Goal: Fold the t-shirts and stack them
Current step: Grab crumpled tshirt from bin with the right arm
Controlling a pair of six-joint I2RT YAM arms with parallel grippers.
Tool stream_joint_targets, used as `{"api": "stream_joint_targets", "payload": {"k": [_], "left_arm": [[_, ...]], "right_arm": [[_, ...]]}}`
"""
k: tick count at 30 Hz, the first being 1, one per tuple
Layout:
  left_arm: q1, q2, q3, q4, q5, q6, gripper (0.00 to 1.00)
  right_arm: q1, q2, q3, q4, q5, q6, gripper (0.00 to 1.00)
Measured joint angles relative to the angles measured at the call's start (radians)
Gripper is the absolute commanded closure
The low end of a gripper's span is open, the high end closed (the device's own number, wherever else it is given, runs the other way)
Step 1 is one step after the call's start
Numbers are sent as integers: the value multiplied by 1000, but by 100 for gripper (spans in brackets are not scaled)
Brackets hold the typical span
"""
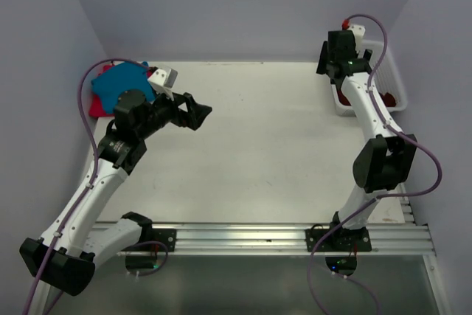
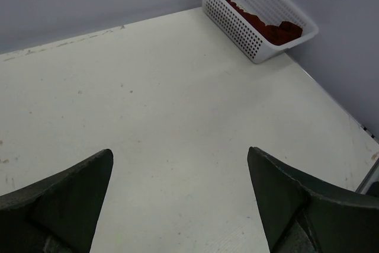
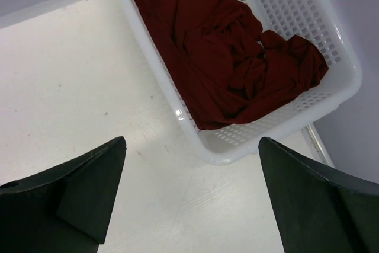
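Maroon t-shirt (image 3: 225,57) crumpled in white mesh basket (image 3: 349,81): soft, light, floppy; probably best to pinch a raised fold. Teal t-shirt (image 1: 122,86) on red-pink t-shirt (image 1: 96,106), far-left. Right pincer (image 3: 190,141), left pincer (image 2: 180,151): both open, empty.

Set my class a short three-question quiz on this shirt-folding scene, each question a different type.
1. True or false: the maroon t-shirt lies crumpled inside the white basket.
2. At the far left of the table, which lies on the red-pink t-shirt? A maroon t-shirt, B teal t-shirt, C a towel.
3. Fill in: the left hand and right hand are both ____.
Key: 1 true; 2 B; 3 open.
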Motion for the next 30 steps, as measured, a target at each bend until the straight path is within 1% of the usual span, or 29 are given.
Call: {"api": "stream_joint_targets", "payload": {"k": [8, 13, 16, 22, 25, 30], "left_arm": [[0, 0, 0, -6, -1, 0, 0], [0, -2, 0, -8, -6, 1, 0], [0, -2, 0, -10, -10, 1, 0], [0, -16, -2, -16, -17, 1, 0], [0, -36, -9, -16, -20, 1, 0], [0, -68, -31, -25, -28, 1, 0]], "right_arm": [[0, -32, -29, 13, -31, -20, 1], [-12, -5, -21, 21, -31, -23, 1], [-51, 63, 23, 20, -48, -8, 1], [-159, 288, 188, -3, -74, 26, 1], [-187, 367, 256, -23, -87, 37, 1], [-219, 462, 369, -42, -179, 91, 2]]}}
